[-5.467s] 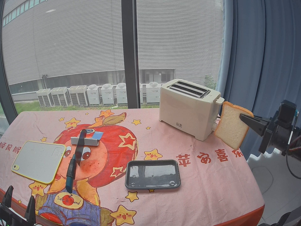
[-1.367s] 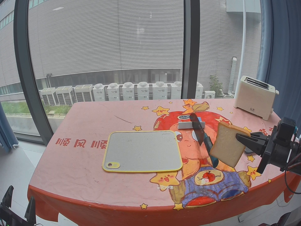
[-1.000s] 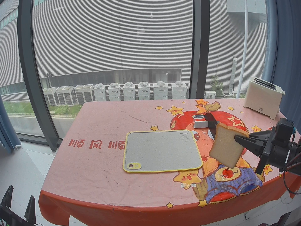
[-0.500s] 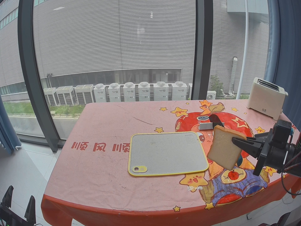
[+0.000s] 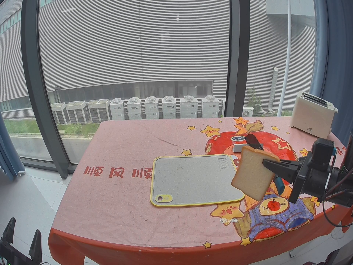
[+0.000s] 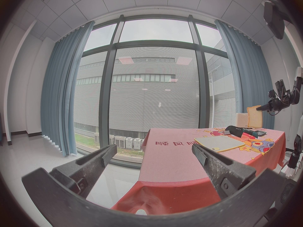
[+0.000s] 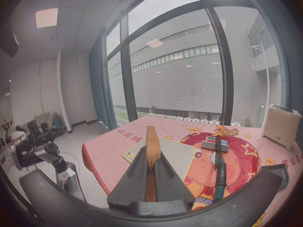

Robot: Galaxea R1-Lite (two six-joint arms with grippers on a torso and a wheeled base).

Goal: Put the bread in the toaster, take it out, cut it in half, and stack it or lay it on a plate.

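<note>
R gripper (image 5: 267, 163) is clamped on the bread (image 5: 253, 174); the slice hangs on edge, centre-right of head view, by the right rim of the cutting board (image 5: 191, 179). L gripper (image 6: 153, 149) is spread, empty, lower-left corner. Best approach, imo: tilt slice flat, lower mid-board, stay clear of knife (image 5: 253, 141), then let go.

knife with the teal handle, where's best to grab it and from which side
Take the teal-handled, black-bladed knife by its handle, coming from above with the jaws across its narrow width. The blade rests on the small grey block, leaving the handle free on the side nearer the robot.
</note>
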